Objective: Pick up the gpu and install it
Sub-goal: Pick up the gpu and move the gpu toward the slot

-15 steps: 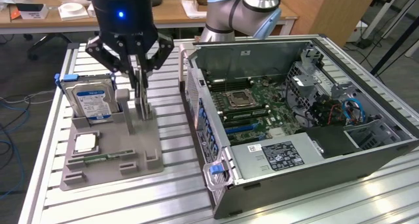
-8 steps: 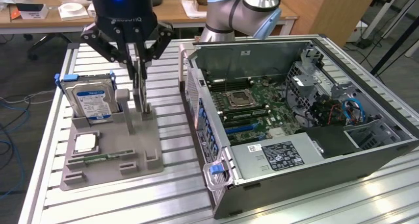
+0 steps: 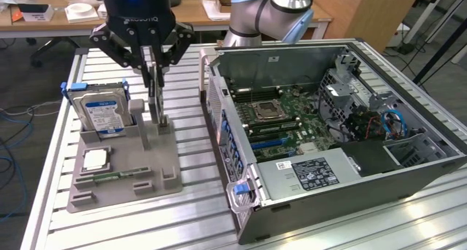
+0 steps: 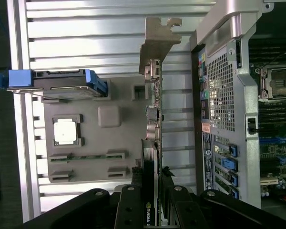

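Slotted aluminium table (image 3: 197, 217) comes closest to the exterior camera and carries everything. On it, at the exterior view's right, the open PC case (image 3: 350, 198) lies on its side w/ the motherboard (image 3: 281, 116) facing up. The case's near corner almost reaches the near table edge. At the far side of the case stands the robot arm (image 3: 270, 12), grey w/ a blue joint cap. On the exterior view's left sits a grey parts holder (image 3: 157, 157), just beside the case. The gripper (image 3: 155, 83) hangs over the holder's far right part and points straight down. A hard drive (image 3: 102, 110) w/ blue label and blue side rails stands upright in the holder's far left slot. The gpu (image 3: 156, 105) stands on edge btw. the hard drive and the case. In the wrist view its silver bracket (image 4: 157, 40) is at the card's far end. The jaws are clamped on the gpu's upper edge, one finger on each face. Its lower edge is at the holder's slot; whether it is lifted out, I cannot tell. Nearer in the holder lie a square CPU (image 3: 95, 160) w/ silver lid and a narrow green memory stick (image 3: 109, 177).
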Controlling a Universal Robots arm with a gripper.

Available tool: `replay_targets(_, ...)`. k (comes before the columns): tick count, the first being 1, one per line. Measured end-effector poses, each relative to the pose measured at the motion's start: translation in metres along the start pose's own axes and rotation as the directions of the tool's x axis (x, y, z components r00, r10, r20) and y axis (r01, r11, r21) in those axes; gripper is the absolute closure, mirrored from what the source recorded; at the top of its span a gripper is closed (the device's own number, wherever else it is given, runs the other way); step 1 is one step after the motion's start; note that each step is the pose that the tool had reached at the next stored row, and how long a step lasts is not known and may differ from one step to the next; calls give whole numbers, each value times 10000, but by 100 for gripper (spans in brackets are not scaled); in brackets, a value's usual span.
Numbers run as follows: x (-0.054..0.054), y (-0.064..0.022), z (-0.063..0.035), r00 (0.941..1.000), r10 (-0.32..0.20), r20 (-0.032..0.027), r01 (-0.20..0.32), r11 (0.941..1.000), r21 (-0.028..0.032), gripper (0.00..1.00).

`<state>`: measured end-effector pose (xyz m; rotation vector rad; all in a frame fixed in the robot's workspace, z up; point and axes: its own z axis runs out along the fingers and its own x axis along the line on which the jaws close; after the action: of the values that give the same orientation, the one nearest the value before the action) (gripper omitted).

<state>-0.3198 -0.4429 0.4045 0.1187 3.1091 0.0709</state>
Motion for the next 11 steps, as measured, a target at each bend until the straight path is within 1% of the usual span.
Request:
replay_targets(5, -66, 5, 4, 10000, 2, 2, -2, 10000, -2, 74)
replay_targets(11, -182, 14, 7, 10000, 2, 0, -2, 10000, -2, 74)
